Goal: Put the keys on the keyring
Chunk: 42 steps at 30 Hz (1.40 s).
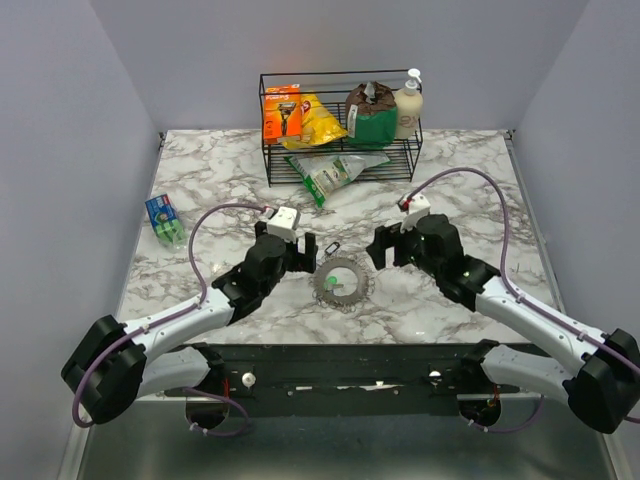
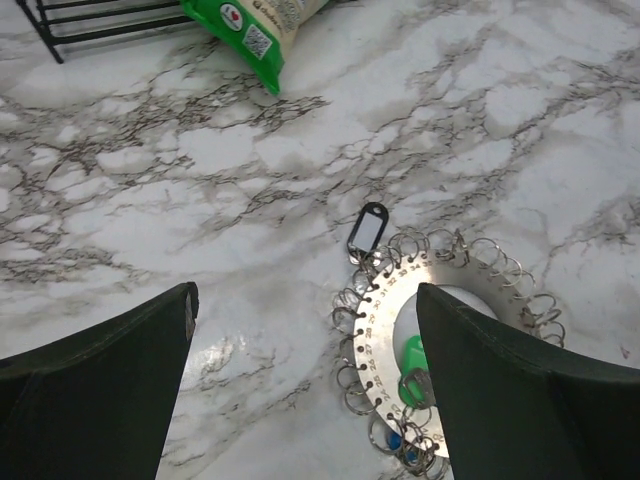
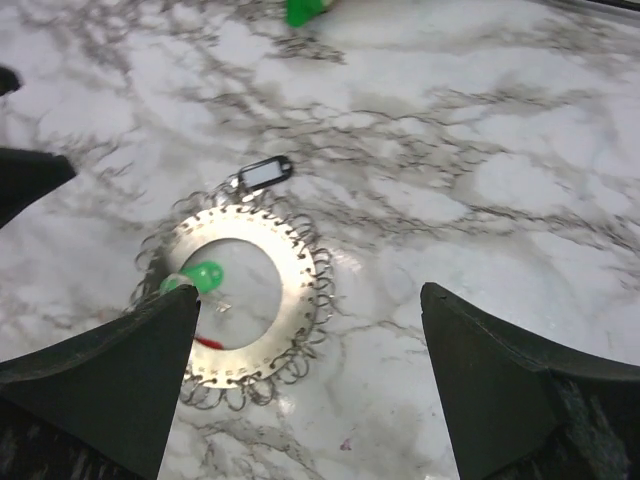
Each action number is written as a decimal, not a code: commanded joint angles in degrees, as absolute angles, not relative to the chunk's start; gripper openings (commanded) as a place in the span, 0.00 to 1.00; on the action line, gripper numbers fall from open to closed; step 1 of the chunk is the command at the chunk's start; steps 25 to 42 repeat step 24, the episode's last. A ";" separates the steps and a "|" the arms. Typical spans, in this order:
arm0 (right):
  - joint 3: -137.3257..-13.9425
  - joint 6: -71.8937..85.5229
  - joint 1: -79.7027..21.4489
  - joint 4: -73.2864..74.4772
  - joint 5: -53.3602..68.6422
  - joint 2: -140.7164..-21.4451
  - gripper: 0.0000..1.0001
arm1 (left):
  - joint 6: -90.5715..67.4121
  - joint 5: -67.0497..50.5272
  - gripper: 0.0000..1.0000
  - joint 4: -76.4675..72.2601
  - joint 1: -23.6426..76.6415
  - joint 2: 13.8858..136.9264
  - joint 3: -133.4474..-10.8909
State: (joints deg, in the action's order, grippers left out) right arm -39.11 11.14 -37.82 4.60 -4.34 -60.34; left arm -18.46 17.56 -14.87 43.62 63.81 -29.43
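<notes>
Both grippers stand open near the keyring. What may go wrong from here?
The keyring lies flat on the marble table, so it may slide when pushed. The green-headed key sits inside it, hard to pinch. The left gripper and right gripper flank it and may collide.

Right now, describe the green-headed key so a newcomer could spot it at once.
At the middle of the marble table lies the round silver keyring, fringed with small rings. The green-headed key lies in its open centre, by the inner rim; only it has a bright green head among silver metal.
</notes>
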 commanded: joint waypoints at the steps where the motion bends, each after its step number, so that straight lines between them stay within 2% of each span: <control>1: -38.94 18.89 -35.08 6.42 -20.90 -57.66 1.00 | -21.53 30.31 0.99 -10.72 43.77 63.02 -30.32; 10: -32.26 23.73 -30.76 5.89 -29.43 -47.56 1.00 | -24.79 44.02 0.99 -9.58 43.77 59.16 -27.34; 18: -31.46 23.29 -30.76 5.63 -30.59 -46.05 1.00 | -27.42 48.60 0.99 -9.75 43.77 57.04 -25.84; 24: -31.03 24.17 -30.76 5.45 -30.50 -44.91 1.00 | -24.44 47.64 0.99 -15.10 43.77 54.41 -23.12; 42: -31.03 24.17 -30.76 5.45 -30.50 -44.91 1.00 | -24.44 47.64 0.99 -15.10 43.77 54.41 -23.12</control>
